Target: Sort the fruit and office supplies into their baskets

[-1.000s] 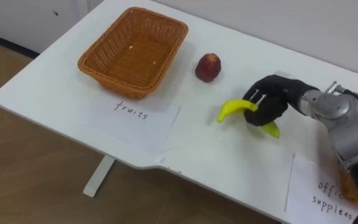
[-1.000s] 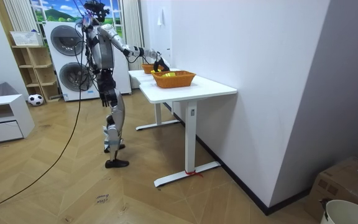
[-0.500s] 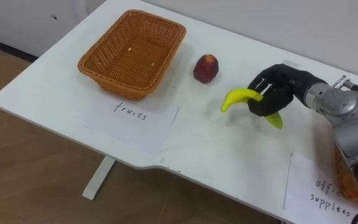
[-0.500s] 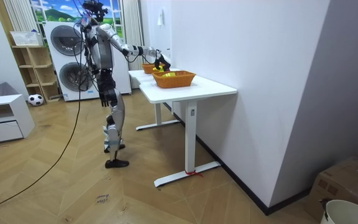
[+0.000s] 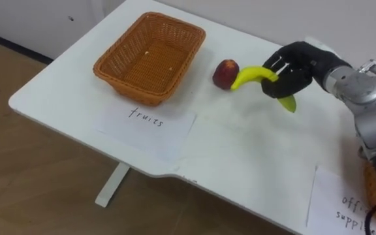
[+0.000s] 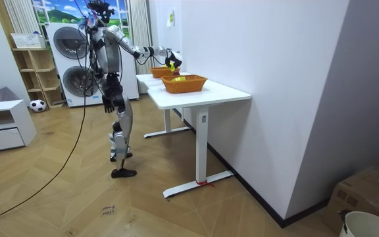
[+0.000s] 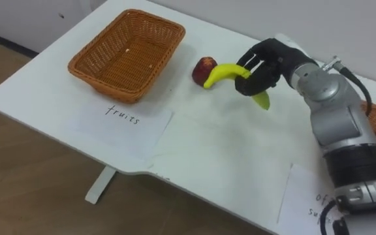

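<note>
Robot hand (image 5: 297,65) tight around banana (image 5: 249,76)

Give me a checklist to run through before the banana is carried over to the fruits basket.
1. Grip on the banana: ok. The right hand has its fingers curled round the fruit's middle, and both ends stick out.
2. Banana off the table: ok, it appears lifted.
3. Room in the fruits basket: ok, its wicker bottom is open to view.
4. Clearance over the red fruit, which lies between the hand and the basket: cannot tell.
5. Left hand out of the way: ok, it hangs by the robot's side.
</note>
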